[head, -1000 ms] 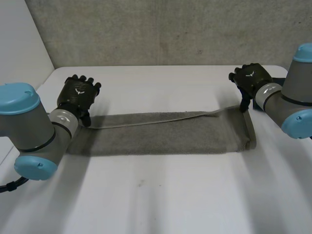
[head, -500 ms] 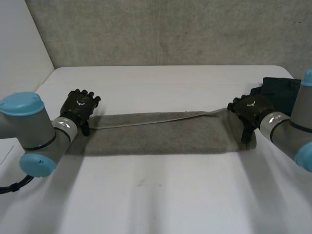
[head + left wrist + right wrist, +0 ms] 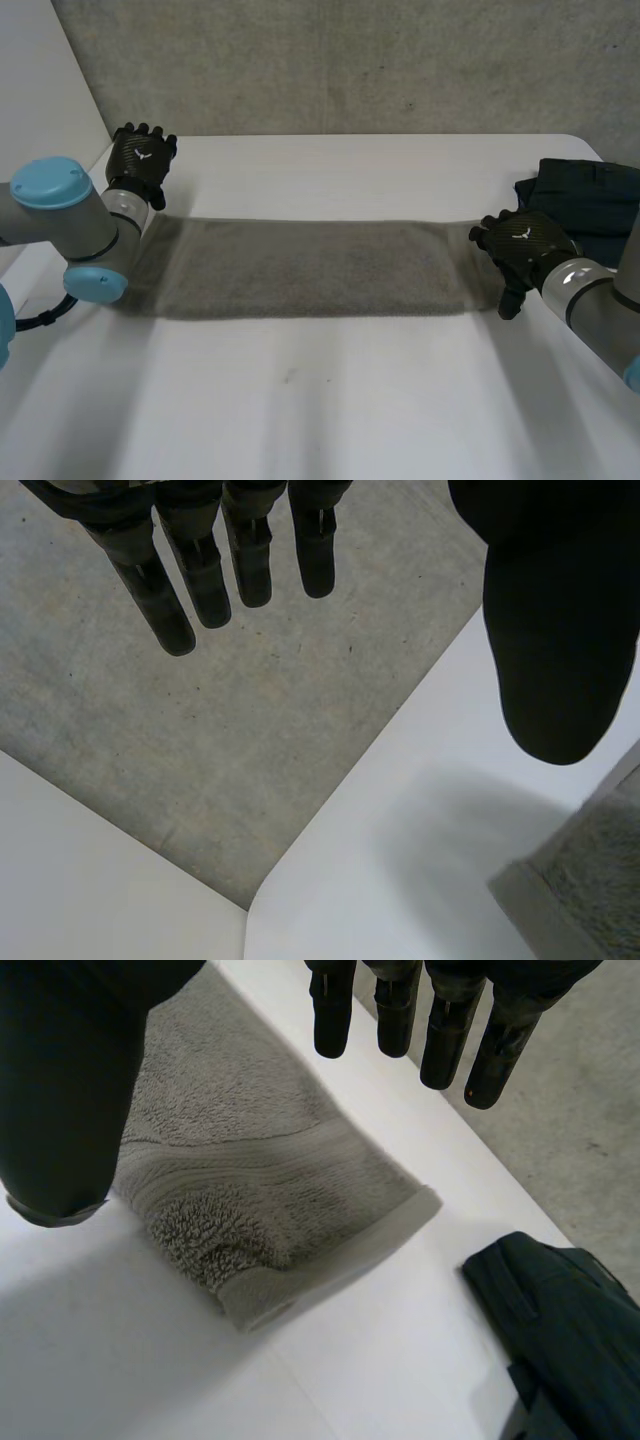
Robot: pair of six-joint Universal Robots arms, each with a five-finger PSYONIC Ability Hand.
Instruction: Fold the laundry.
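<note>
We see the towel point(image 3: 320, 268) lying flat on the table point(image 3: 330, 400) as a long grey strip, running from the left arm's side across to the right. Its right end sits square and hemmed in the right wrist view point(image 3: 260, 1190), and one corner of its left end shows in the left wrist view point(image 3: 590, 880).

The right hand point(image 3: 522, 248) hangs over the towel's right end. Its fingers point(image 3: 395, 1010) are straight and spread away from the thumb, holding nothing (we cannot tell whether it touches the cloth).

The left hand point(image 3: 140, 160) is beyond the towel's left end, near the table's far corner. It too is slack, with fingers point(image 3: 160, 590) straight, thumb apart, and nothing between them.

Just past the right hand lies a dark garment point(image 3: 585, 195), folded on the table's right edge, close to the towel's end point(image 3: 560, 1330) but apart from it.
</note>
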